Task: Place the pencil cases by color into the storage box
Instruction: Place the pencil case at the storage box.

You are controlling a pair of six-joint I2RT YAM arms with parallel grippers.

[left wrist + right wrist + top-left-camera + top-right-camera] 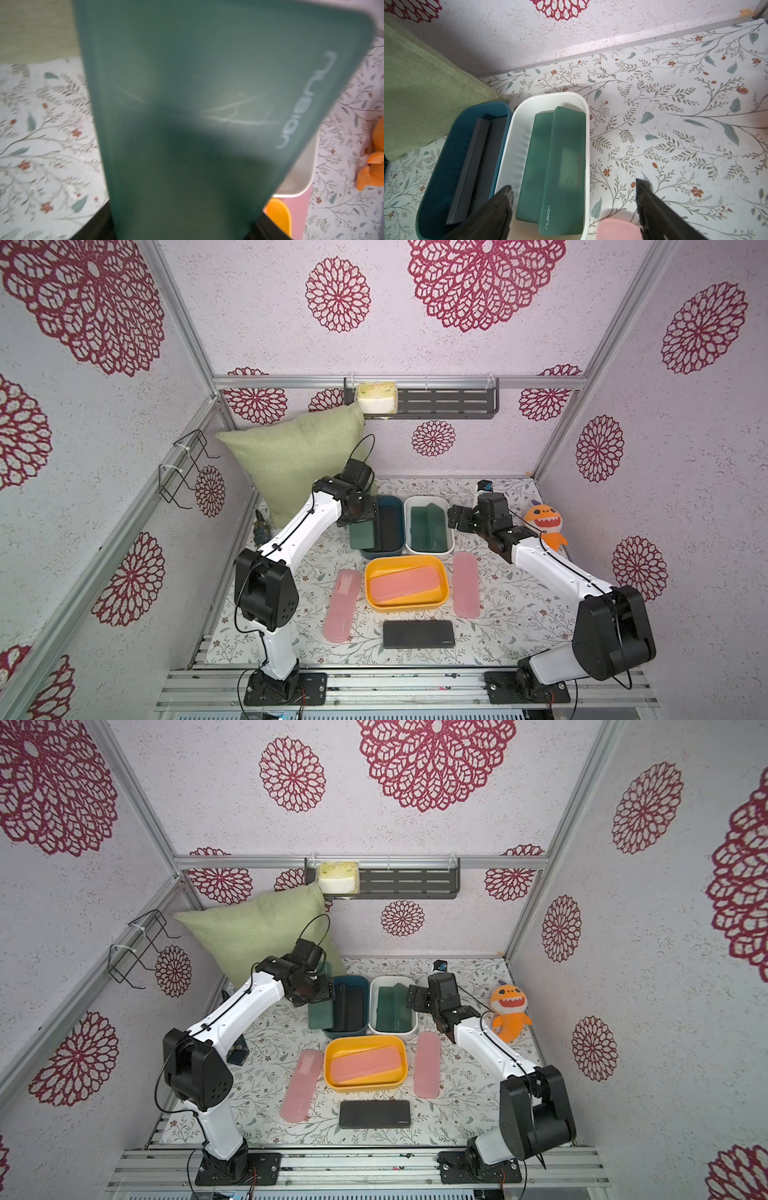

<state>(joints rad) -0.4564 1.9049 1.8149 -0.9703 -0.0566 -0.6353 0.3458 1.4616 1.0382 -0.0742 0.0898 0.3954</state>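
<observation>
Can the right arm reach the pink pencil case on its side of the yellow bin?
Probably yes: the pink pencil case lies uncovered, and the right tool is open, empty and close by.

The left arm [307,531] and right arm [552,572] share white links, boxy black joints [266,589], thin black cables [293,529] and bolted black bases [286,689].

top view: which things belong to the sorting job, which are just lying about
Job: held green case, green cases in white bin, black cases in blue bin, pink case in yellow bin, two loose pink cases, loose black case

Lying about: pillow, plush toy, sponge
</observation>
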